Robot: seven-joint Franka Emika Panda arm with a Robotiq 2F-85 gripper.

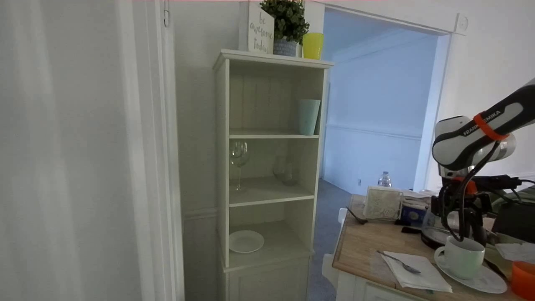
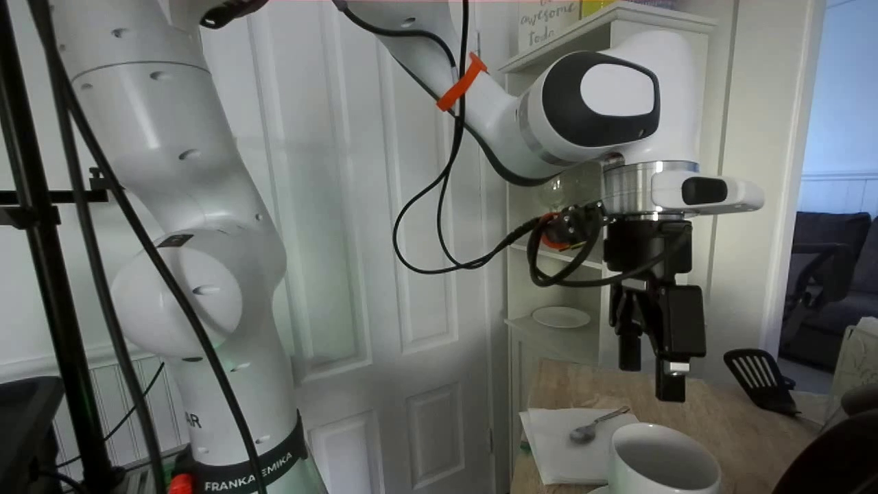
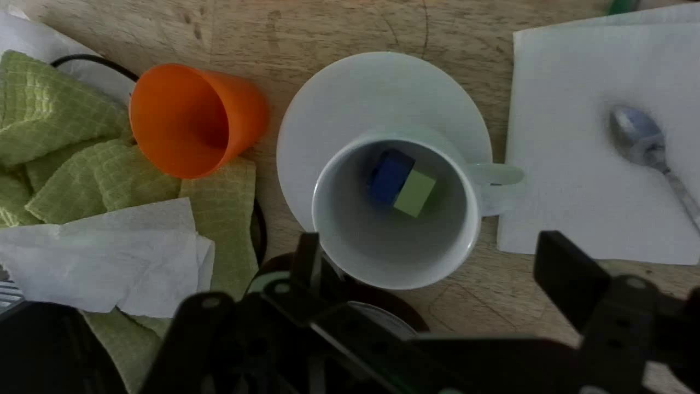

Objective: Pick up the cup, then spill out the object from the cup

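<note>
Pincer (image 3: 429, 246) is hanging point-down near the cup (image 3: 394, 241), spread wide and gripping nothing. Cup is standing upright on the saucer (image 3: 339, 104), on the wooden worktop (image 1: 359, 246), its handle pointing toward the napkin (image 3: 569, 208). Inside, a blue block (image 3: 390, 175) and a yellow-green block (image 3: 414, 193) are lying side by side; presumably these are the load for spilling. Downward pose is probably serving a grasp on wall or rim. Saucer, napkin and the spoon (image 3: 637, 131) resting on it are suggesting a laid place, my guess.

Around: a dark-rimmed round vessel (image 3: 402, 309) is sitting just beside the cup in the wrist view, mostly masked by the pincer; coming down there might be risking a knock. Orange tumbler (image 3: 180, 120) is standing near the saucer, opposite the handle, on or against a green cloth (image 3: 65, 180), cannot tell which. Pouring that way would likely be losing blocks in clutter. Black spatula (image 2: 772, 398) is resting, head raised, farther off, hardly obstructing.
</note>
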